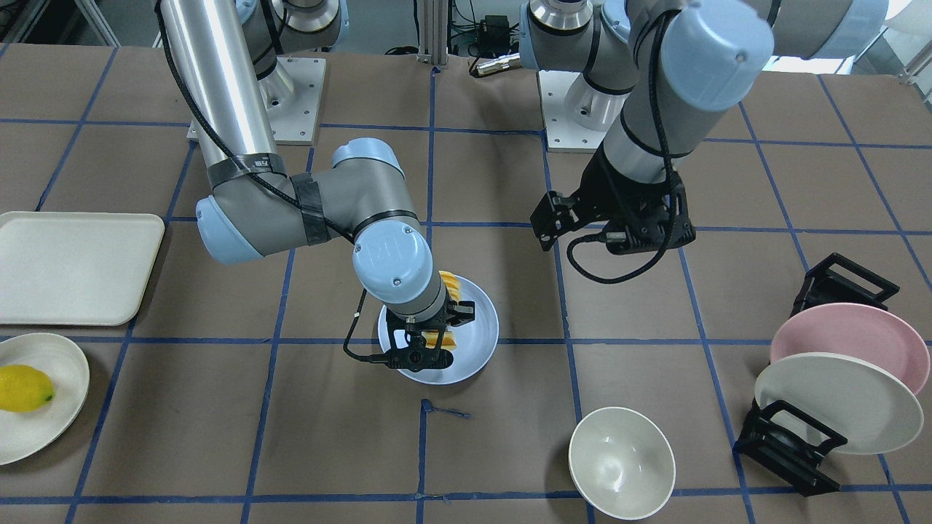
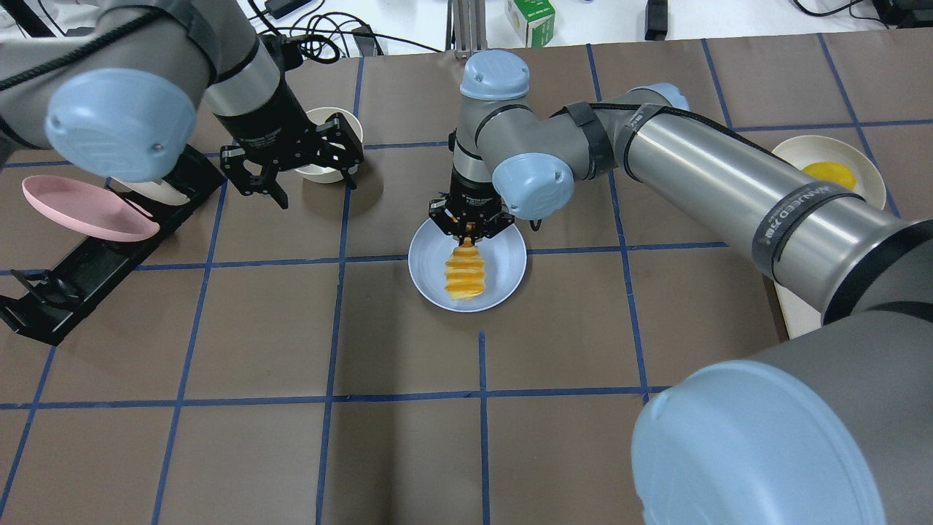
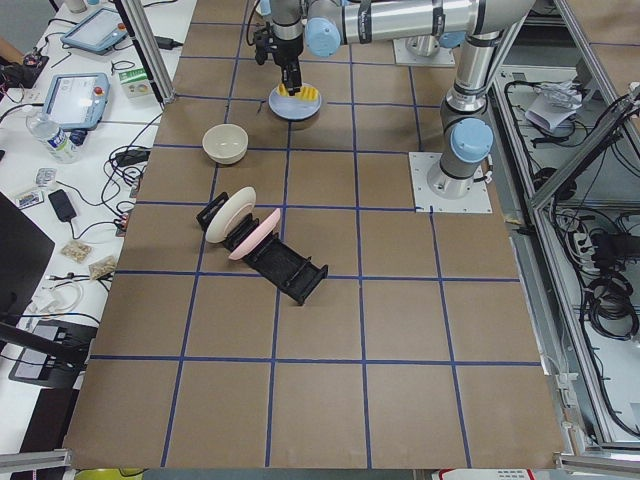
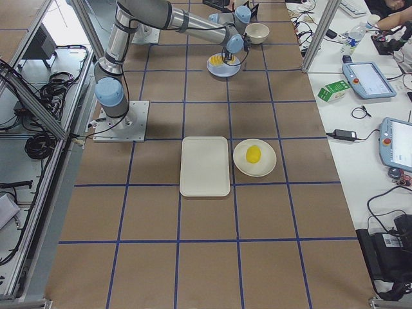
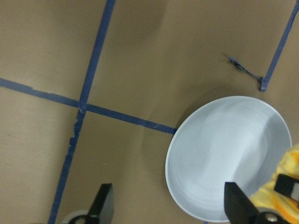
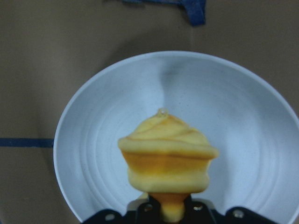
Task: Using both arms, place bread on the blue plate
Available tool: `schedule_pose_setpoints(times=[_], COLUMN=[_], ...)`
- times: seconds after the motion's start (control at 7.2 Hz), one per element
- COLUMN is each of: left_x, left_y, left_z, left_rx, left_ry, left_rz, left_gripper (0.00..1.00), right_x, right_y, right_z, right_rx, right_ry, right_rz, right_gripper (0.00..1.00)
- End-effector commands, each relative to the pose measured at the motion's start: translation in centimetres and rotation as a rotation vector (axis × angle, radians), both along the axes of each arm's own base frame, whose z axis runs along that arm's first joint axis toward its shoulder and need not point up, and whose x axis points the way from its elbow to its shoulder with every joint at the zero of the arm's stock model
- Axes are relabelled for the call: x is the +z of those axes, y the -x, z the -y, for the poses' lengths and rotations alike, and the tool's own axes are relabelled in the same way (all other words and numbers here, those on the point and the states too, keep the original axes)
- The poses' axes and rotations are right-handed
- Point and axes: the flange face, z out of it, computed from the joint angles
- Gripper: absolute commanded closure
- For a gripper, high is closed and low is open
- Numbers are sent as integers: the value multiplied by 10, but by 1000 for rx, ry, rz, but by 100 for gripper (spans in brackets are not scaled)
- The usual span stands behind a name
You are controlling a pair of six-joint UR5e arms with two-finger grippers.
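The bread [image 2: 465, 271], a ridged orange-yellow loaf, is over the blue plate [image 2: 504, 264] near the table's middle. My right gripper [image 2: 467, 233] is shut on the loaf's far end, and the loaf slopes down onto the plate. In the right wrist view the bread [image 6: 166, 156] sticks out from my gripper [image 6: 170, 211] over the plate [image 6: 243, 121]. In the front view the right gripper [image 1: 420, 351] covers most of the bread [image 1: 450, 284]. My left gripper [image 2: 310, 182] is open and empty, raised to the plate's left; its wrist view shows the plate [image 5: 224, 158].
A white bowl [image 1: 621, 462] stands near the left gripper's side. A black rack holds a pink plate [image 1: 852, 342] and a cream plate [image 1: 837, 400]. A white tray [image 1: 73, 266] and a lemon [image 1: 23, 388] on a cream plate lie on the right arm's side.
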Motion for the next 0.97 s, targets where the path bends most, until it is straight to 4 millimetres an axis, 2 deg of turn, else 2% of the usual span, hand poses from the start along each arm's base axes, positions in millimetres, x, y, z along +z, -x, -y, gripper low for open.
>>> schedule_pose_setpoints(times=[0.0,0.14,0.28,0.42,0.69,0.83], left_x=[54,65,66,65,63,63], left_y=[-13,-13,-12,-17,-20,-20], left_z=[-24,-32,-43,-45,-45,-44], left_rx=[-15,-18,-22,-29,-27,-25], left_ry=[-19,-6,-33,-32,-35,-33], left_rz=[2,4,5,63,72,71], left_gripper=[0,0,0,0,0,0], right_x=[-13,-11,-9,-7,-1,23], right_y=[-2,-3,-2,-2,-2,5], right_z=[-2,-1,0,1,4,12], right_rx=[4,-2,-3,-2,-2,-7], right_ry=[-14,-9,-3,2,13,42], right_rz=[-5,-2,0,2,3,1], right_gripper=[11,0,0,0,0,0])
